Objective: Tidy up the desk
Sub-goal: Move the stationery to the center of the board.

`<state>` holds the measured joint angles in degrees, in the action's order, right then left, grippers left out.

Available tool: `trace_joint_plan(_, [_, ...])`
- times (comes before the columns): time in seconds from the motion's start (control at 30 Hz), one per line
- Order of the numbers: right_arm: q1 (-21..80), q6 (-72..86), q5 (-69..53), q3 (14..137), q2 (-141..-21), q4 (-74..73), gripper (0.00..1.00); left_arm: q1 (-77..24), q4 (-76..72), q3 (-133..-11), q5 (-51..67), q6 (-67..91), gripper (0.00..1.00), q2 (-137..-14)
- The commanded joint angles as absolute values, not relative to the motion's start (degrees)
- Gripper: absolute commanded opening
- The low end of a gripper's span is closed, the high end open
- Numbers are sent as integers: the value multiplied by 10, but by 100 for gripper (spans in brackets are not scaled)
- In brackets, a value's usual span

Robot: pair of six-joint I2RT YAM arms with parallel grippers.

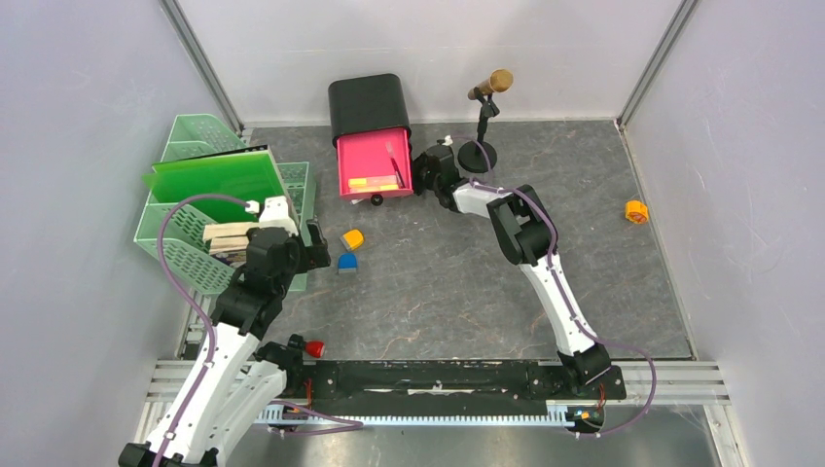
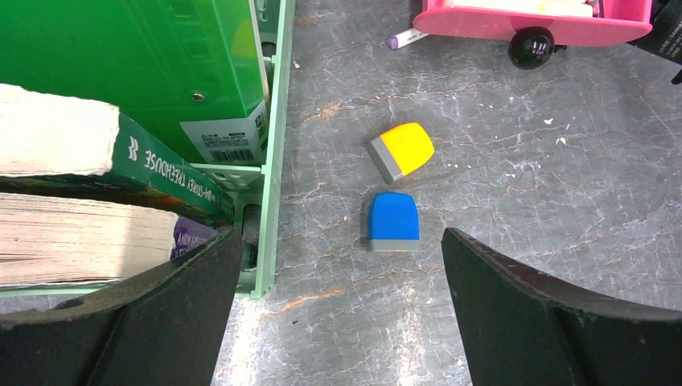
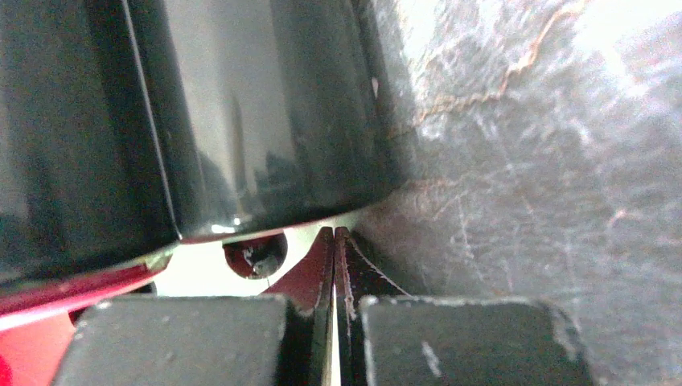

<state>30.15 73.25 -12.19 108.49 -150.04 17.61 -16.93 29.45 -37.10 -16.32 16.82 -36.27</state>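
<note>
My top view looks down from high behind the near edge over the whole desk (image 1: 438, 292), left wrist hangs close above the blue block (image 2: 393, 219) that top shares, right wrist's nose-up against the black box (image 3: 241, 104).

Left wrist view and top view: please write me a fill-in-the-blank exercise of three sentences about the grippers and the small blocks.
The left gripper is ___. The block nearer to it is ___; the other block is yellow. The right gripper is ___, beside the pink drawer.
Missing words: open; blue; shut.
</note>
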Motion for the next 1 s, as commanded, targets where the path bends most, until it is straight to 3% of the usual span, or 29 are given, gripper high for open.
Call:
trace_joint_plan(0.0, [323, 688, -144, 1032, -1499, 96, 0, -166, 285, -369, -175, 153, 100, -362])
trace_joint_plan(0.97, [359, 717, -230, 762, -1383, 293, 0, -166, 309, -374, -161, 200, 100, -324])
